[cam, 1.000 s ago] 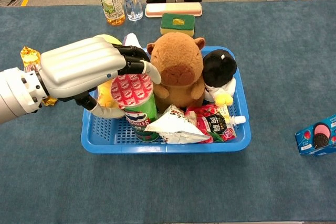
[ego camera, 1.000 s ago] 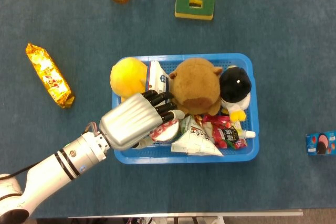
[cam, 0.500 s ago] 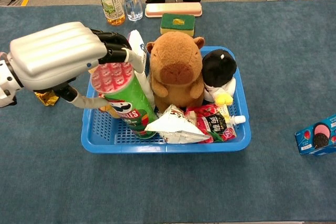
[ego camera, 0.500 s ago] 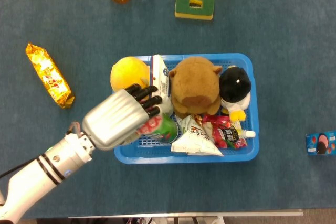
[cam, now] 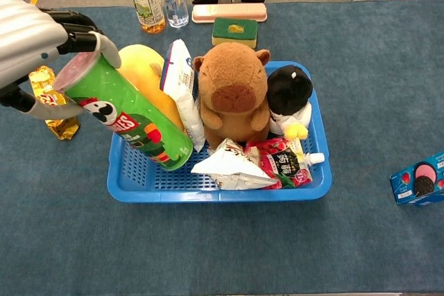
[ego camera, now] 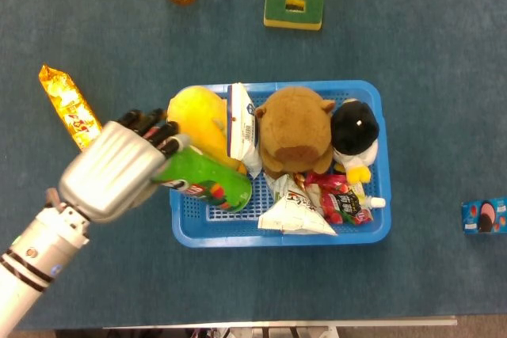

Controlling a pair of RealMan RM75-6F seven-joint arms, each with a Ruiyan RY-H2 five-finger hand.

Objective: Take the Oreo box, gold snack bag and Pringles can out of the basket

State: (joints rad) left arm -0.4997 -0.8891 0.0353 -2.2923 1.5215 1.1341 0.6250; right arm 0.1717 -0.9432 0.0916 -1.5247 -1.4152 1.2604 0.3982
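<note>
At nine o'clock of the blue basket [ego camera: 372, 229], my left hand [ego camera: 115, 170] grasps the green chips can [ego camera: 207, 181] by its top end, fingers wrapped round the red lid. A second ago the can stood upright in the basket's near-left corner; now it tilts hard toward ten o'clock, its lid end well outside the left wall and its base still inside the basket near the near-left corner. I judge it is partly out, with its lower half yet to clear the wall.

Since the can left its slot, the yellow plush [ego camera: 198, 120] and the white packet [ego camera: 240, 120] behind it show more fully, the packet leaning against the brown bear [ego camera: 295, 128]. The black-and-white penguin toy [ego camera: 354, 128] sits at the basket's three o'clock end, with the crumpled wrappers in front of it.

Two of the three items seem already out: the gold snack bag [ego camera: 70, 104] lies on the cloth at ten o'clock of my hand, and the cookie box [ego camera: 485, 215] rests well apart at the table's four o'clock edge. Setting the can down beside the basket would, I judge, finish the job. My right hand shows in neither view.
</note>
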